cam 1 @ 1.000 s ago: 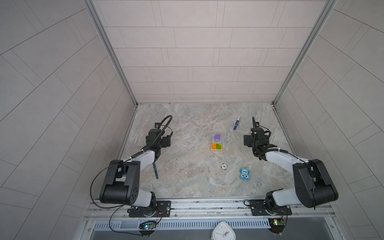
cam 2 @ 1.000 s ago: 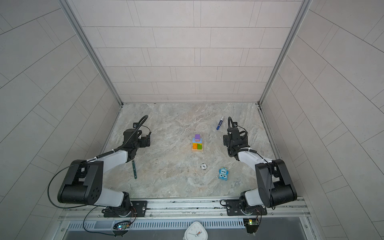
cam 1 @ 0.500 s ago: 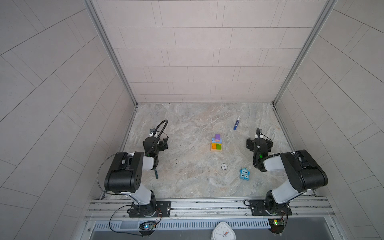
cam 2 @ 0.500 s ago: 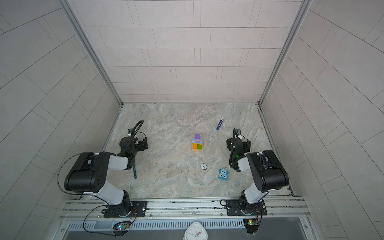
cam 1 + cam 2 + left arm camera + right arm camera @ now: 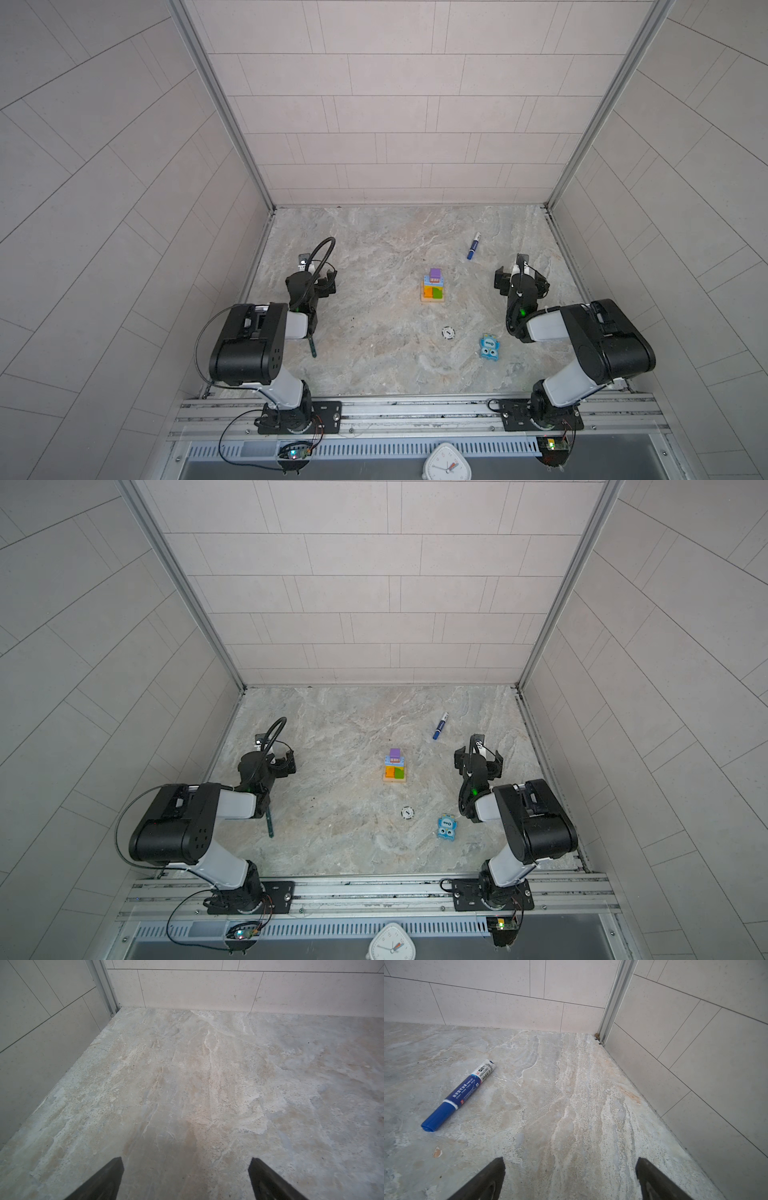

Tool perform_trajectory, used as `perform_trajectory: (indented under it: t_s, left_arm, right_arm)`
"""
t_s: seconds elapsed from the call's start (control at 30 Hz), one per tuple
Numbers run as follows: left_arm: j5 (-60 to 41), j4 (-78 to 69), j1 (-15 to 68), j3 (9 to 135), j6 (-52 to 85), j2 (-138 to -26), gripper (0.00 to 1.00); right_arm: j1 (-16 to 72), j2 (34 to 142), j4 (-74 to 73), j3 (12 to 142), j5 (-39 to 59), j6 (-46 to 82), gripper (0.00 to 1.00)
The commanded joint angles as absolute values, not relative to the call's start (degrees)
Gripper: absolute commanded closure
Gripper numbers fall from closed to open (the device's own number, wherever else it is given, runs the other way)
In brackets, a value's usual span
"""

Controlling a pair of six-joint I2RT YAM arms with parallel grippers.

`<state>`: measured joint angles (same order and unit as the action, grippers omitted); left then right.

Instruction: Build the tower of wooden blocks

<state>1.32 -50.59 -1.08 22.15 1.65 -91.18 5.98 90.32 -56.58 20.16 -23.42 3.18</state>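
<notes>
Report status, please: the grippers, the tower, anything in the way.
Left gripper open, empty. Right gripper open, empty. Tower standing at centre, apart from both. Marker lies near right gripper, not between it and tower.

blue marker point(image 5: 473, 246), big-eyed blue toy point(image 5: 489, 347) and white disc point(image 5: 448, 332) lie well apart.

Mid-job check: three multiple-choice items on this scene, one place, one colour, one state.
1. Topmost block of the tower: A) purple B) red C) yellow.
2. The blue marker lies: A) on the tower B) on the table, right arm's side C) against the left wall.
3. The left gripper and right gripper are: A) shut on blocks B) open and empty C) both shut, empty.
Answers: 1 A, a purple cube caps it; 2 B, the right wrist view shows it on bare table; 3 B, both wrist views show jaws apart, nothing between.
</notes>
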Motion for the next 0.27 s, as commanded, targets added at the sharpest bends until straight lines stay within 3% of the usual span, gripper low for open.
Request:
perform_trajectory:
  t_s: [0.0, 0.23]
  left_arm:
    - [0.92, -52.93, -0.86, 22.50, 1.36, -90.71, 0.00]
    - [0.95, -52.82, -0.82, 22.59, 1.36, -90.79, 0.00]
  right_arm:
    - [5.98, 90.77, -57.88, 19.94, -24.35, 2.26, 0.01]
    - [5.98, 90.70, -57.78, 19.98, -24.26, 2.24, 0.00]
